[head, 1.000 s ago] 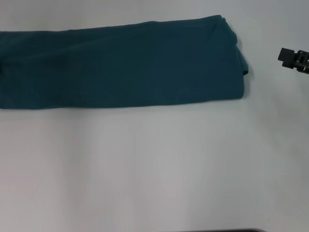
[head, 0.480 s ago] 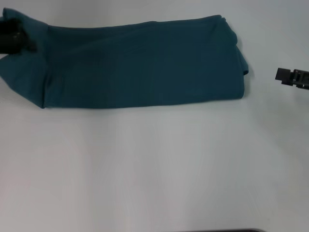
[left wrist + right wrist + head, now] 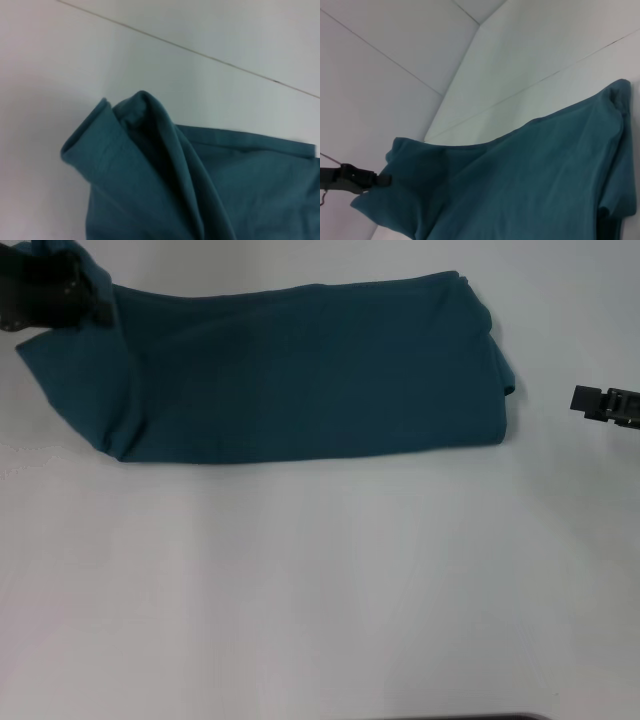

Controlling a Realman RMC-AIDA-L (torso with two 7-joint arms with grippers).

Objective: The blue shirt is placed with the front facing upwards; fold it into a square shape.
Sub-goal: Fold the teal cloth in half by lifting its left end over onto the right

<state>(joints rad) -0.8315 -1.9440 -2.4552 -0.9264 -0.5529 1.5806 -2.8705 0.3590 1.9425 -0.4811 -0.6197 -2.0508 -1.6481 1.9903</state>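
Note:
The blue shirt lies on the white table as a long folded band with no lettering showing. Its right end is flat, with a sleeve edge sticking out. My left gripper is at the far upper left, shut on the shirt's left end, which hangs lifted and draped from it. In the right wrist view the left gripper pinches that raised corner of the shirt. The left wrist view shows bunched hem folds of the shirt. My right gripper hovers off the shirt's right end, apart from the cloth.
The white table stretches bare in front of the shirt. A dark strip shows at the near edge. Pale wall panels stand behind the table.
The left gripper has come into view holding the shirt's left end. It has lifted that end and carried it rightward, so the band is shorter. The right gripper dropped slightly, then stayed.

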